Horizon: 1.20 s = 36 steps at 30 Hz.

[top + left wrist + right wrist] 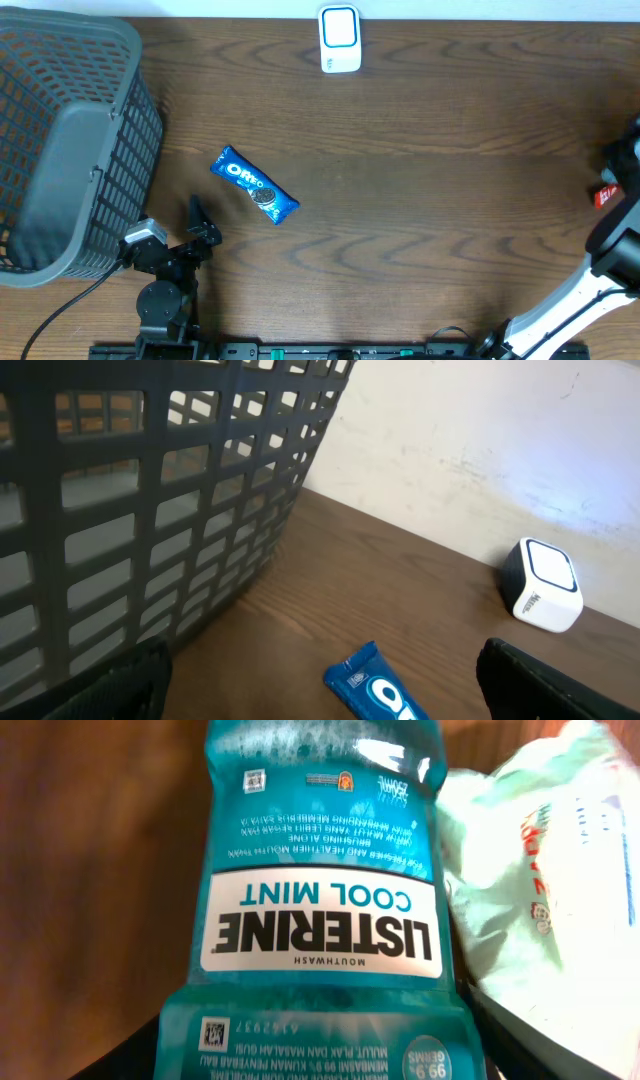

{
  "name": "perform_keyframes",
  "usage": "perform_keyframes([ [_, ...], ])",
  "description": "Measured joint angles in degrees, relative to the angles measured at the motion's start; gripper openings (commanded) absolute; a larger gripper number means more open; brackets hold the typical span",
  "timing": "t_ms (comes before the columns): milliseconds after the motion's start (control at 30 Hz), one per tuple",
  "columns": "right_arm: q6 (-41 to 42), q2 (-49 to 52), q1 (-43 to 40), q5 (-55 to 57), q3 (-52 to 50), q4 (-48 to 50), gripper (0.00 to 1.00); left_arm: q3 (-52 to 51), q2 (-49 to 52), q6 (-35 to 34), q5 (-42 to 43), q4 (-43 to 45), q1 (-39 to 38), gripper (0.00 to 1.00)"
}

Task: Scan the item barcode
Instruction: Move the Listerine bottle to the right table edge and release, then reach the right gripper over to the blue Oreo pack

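**A:** What does the overhead view show that the wrist views do not?

**B:** The whole layout. The scanner (pixel 340 40) stands at the far edge of the table (pixel 450 150), and the grey basket (pixel 70 150) fills the left side. A blue biscuit pack (pixel 255 186) lies flat between them. The mouthwash bottle (pixel 320 920) does not appear from above. Only the right wrist camera has it, filling that frame, label upside down, with a white plastic bag (pixel 540 870) just to its right.

**A:** How do the arms sit?

**B:** The left arm (pixel 165 270) is folded low at the near left, beside the basket, and points toward the far side. The right arm (pixel 612 240) reaches to the far right edge of the overhead frame, and its end is cut off there.

**A:** And the pincers?

**B:** The left gripper (pixel 325 675) is spread wide and holds nothing. Its dark fingertips (pixel 110 685) show at the bottom corners of its own view, with the biscuit pack below and between them. The right gripper (pixel 318 1045) is partly closed. Its fingers lie against both sides of the bottle, so it is grasping the bottle, well apart from the scanner.
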Motion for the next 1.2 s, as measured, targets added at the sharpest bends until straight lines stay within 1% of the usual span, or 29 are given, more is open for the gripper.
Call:
perform_keyframes([
  [33,-0.3,0.0,-0.7,-0.5,-0.5,0.4,0.49,0.0,0.0,0.0,0.0,0.0,0.0,0.98],
  [67,-0.6,0.0,-1.4,-1.1,-0.9,0.7,0.61,0.0,0.0,0.0,0.0,0.0,0.0,0.98],
  [100,-0.9,0.0,-1.9,-1.8,-0.9,0.7,0.70,0.0,0.0,0.0,0.0,0.0,0.0,0.98],
  [233,-2.5,0.0,-3.6,-6.5,-0.9,0.8,0.86,0.0,0.0,0.0,0.0,0.0,0.0,0.98],
  [267,-3.1,-0.2,-3.9,-8.3,-0.8,0.6,0.99,0.0,0.0,0.0,0.0,0.0,0.0,0.98],
  [433,-5.4,-3.3,-3.5,-19.2,0.8,-0.9,0.99,0.0,0.0,0.0,0.0,0.0,0.0,0.98],
  [567,-5.9,-11.0,0.0,-28.8,2.4,-2.0,0.99,0.0,0.0,0.0,0.0,0.0,0.0,0.98],
  [633,-6.0,-15.9,3.6,-33.5,3.2,-4.3,0.99,0.0,0.0,0.0,0.0,0.0,0.0,0.98],
  [733,-6.1,-22.0,12.0,-38.9,4.2,-8.9,0.99,0.0,0.0,0.0,0.0,0.0,0.0,0.98],
  [833,-8.4,-24.0,23.1,-41.9,4.6,-10.0,0.99,0.0,0.0,0.0,0.0,0.0,0.0,0.98],
  [867,-10.1,-23.7,27.8,-42.3,4.5,-9.9,0.99,0.0,0.0,0.0,0.0,0.0,0.0,0.98],
  [900,-10.8,-23.3,29.8,-42.7,4.5,-9.9,0.99,0.0,0.0,0.0,0.0,0.0,0.0,0.98],
  [1033,-17.2,-18.9,45.2,-42.8,4.3,-9.8,0.99,0.0,0.0,0.0,0.0,0.0,0.0,0.98],
  [1100,-19.1,-16.3,50.6,-43.4,4.2,-9.5,0.99,0.0,0.0,0.0,0.0,0.0,0.0,0.98],
  [1200,-21.5,-11.1,57.8,-47.5,4.1,-7.5,0.99,0.0,0.0,0.0,0.0,0.0,0.0,0.98],
])
